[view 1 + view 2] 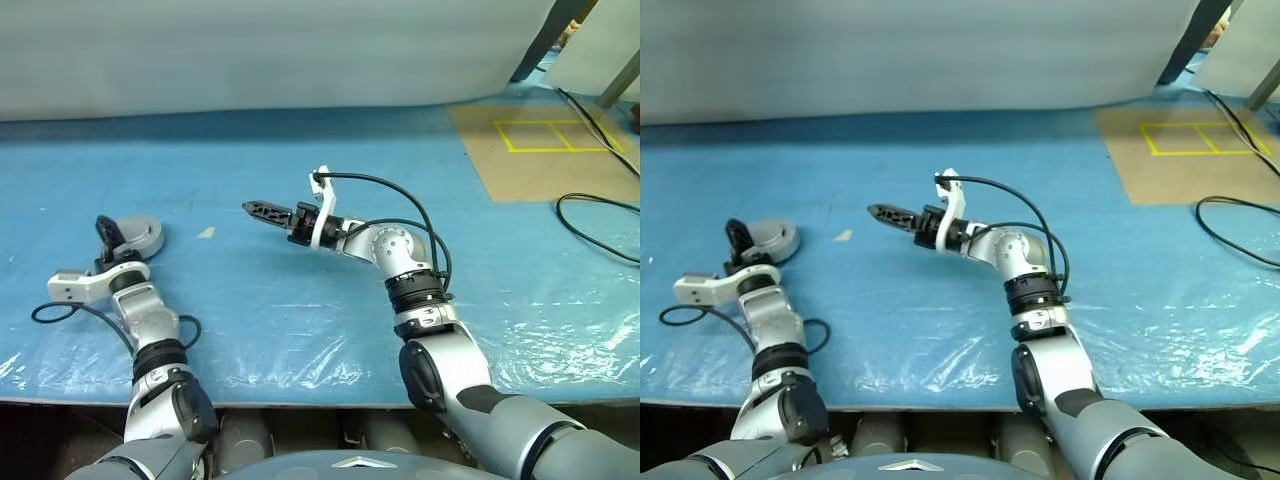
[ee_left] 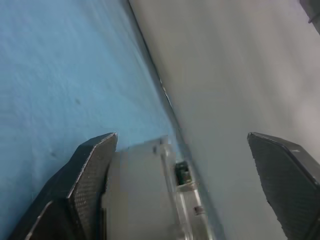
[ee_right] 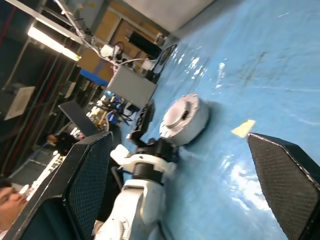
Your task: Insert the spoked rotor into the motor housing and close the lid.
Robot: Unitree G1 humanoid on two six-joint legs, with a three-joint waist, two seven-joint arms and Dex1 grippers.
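The left pincer (image 1: 104, 232) stands open and empty beside the round silver motor housing (image 1: 140, 237), its grey lid (image 3: 176, 118) shut, seemingly just released. Farther in, the right pincer (image 1: 262, 209) hovers wide open, empty, over the blue plastic-covered table (image 1: 300, 300).

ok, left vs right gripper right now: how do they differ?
The left gripper sits at the closed motor housing, with the housing close by its fingers; the right gripper hangs over bare blue sheet, near nothing. The left points away from the robot, the right points sideways toward the left one. Shared: both have their jaws wide open and neither holds anything.
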